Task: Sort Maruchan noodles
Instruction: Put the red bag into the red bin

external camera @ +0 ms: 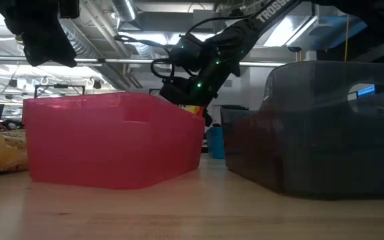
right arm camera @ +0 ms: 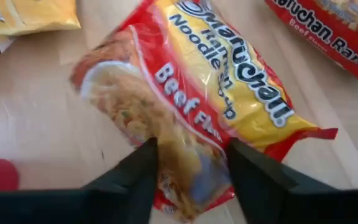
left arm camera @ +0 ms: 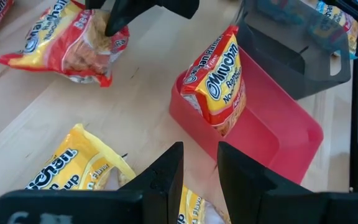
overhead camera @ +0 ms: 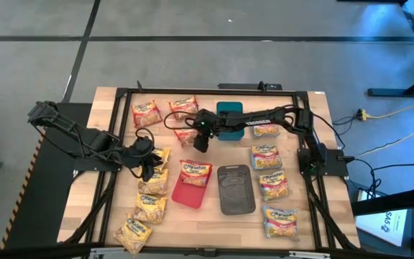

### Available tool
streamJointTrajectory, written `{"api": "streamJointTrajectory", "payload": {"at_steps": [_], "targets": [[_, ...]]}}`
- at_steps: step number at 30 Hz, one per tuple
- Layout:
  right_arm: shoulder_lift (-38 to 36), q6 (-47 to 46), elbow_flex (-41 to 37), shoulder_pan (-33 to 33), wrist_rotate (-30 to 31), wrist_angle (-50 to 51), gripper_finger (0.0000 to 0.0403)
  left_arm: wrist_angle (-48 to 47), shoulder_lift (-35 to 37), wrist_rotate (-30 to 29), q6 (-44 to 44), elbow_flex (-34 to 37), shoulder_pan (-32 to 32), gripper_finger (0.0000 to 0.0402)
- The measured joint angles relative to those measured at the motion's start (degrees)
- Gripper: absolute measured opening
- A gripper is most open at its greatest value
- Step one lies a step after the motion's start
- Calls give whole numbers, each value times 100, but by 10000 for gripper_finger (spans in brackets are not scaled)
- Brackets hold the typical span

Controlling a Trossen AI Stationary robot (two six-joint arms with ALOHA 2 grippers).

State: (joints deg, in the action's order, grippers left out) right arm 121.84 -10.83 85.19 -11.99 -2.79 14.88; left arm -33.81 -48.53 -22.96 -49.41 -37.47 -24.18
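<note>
Straddling a red noodle packet [right arm camera: 191, 99] on wood table [overhead camera: 300, 244], right gripper [right arm camera: 191, 168] spread; left gripper [left arm camera: 199, 168] spread

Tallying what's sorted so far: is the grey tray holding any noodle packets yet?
No. In the high view the grey tray shows only its bare floor, while the one red packet so far binned lies in the pink tray beside it.

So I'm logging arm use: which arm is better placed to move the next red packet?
Right: the right gripper already straddles a red beef packet; the left gripper hangs open over the yellow packets.
</note>
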Motion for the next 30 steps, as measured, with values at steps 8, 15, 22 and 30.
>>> {"api": "streamJointTrajectory", "payload": {"at_steps": [8, 15, 22, 30], "targets": [[-15, -112, 0, 0, -248, -2, 18, 1, 0, -6, 0, 0, 0, 92], [-18, -250, 0, 0, -289, 13, 4, -1, 0, -9, 0, 0, -1, 92], [-272, -250, -11, 2, -116, 74, 2, -1, 0, -11, 7, 0, 0, 92], [-783, -238, -11, 170, 123, 251, 1, -52, 0, -126, 46, 0, -2, 92]]}}
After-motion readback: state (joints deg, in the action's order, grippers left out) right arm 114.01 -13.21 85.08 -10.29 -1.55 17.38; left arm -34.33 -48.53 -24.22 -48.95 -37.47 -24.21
